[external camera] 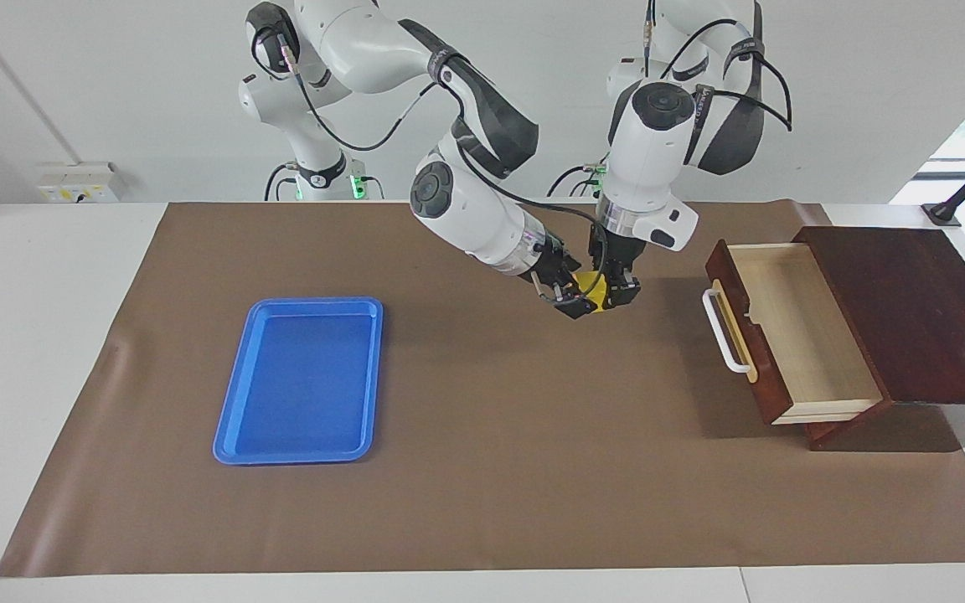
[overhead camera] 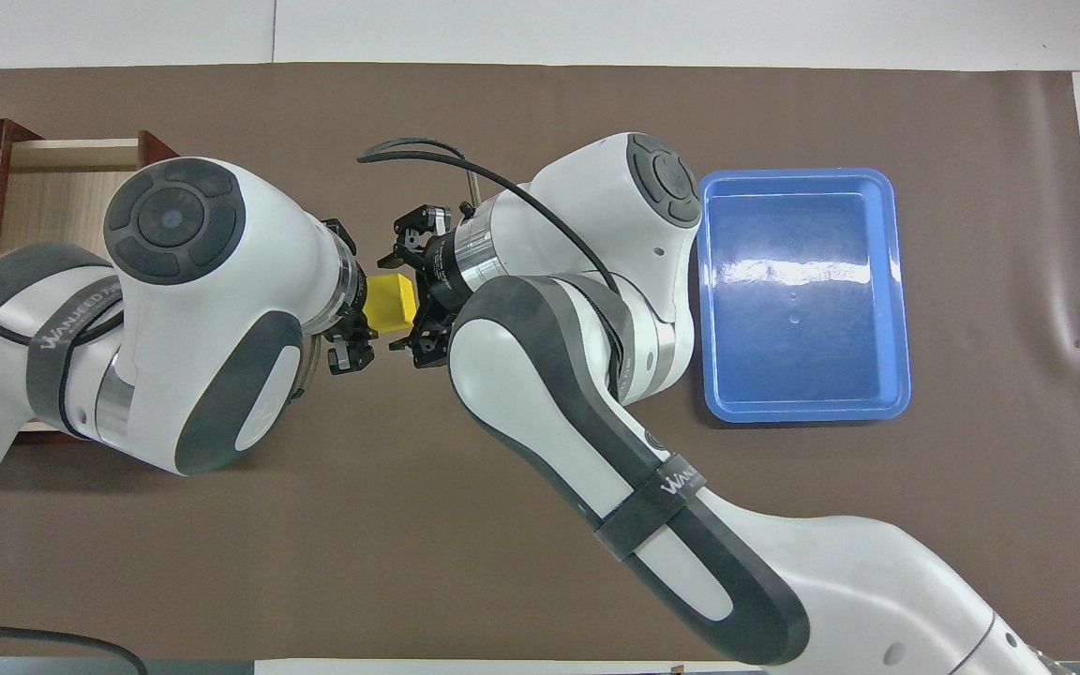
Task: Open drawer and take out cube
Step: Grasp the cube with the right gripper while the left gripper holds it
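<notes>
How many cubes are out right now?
1: the yellow cube, up over the mat between drawer and blue tray, gripped by the left pincer with the right pincer around it.

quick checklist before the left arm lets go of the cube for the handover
1. Left gripper shut on the cube: ok.
2. Cube held up over the brown mat, between drawer and tray: ok.
3. Right gripper up against the cube, fingers either side: ok.
4. Right gripper fully clamped on the cube: cannot tell, so do not release yet.
5. Drawer open, pale interior bare: ok.
6. Blue tray holds nothing, ready for a drop: ok.
</notes>
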{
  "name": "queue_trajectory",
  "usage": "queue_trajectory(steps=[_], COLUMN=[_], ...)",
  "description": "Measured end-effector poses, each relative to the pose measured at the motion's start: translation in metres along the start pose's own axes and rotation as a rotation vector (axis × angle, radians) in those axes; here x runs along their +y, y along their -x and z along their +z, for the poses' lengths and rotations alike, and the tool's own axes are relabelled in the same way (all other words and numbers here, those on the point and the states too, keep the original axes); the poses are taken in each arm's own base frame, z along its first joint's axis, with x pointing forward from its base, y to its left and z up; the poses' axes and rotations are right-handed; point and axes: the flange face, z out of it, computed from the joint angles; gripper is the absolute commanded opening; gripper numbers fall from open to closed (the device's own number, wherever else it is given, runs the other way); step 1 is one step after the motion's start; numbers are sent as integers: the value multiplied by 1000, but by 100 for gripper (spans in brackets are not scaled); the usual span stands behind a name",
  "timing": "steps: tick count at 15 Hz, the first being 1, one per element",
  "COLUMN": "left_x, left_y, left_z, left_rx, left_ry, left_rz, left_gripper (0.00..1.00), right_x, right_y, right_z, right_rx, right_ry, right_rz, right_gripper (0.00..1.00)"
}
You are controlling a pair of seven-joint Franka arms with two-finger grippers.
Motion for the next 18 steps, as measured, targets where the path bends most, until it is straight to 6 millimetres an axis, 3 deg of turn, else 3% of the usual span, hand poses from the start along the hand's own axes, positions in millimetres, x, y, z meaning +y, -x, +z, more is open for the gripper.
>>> queue_trajectory(steps=[3,5,16,18], left_x=[0,0,5,5], left_y=[0,0,-6,-5], left_z=[0,2,1,1], left_rx=[1,2,-1,-1], left_ry=[-1,-3,8,9], left_rz=[0,6,38,38], left_gripper=[0,0,0,12], right_x=[0,-1,-1,-1], right_y=[0,-1,4,4], right_z=[0,0,3,3], right_rx=[2,4,2,2], right_ry=[-1,-12,-47,-48], right_rz=[3,8,24,24], right_gripper=[41,0,0,0])
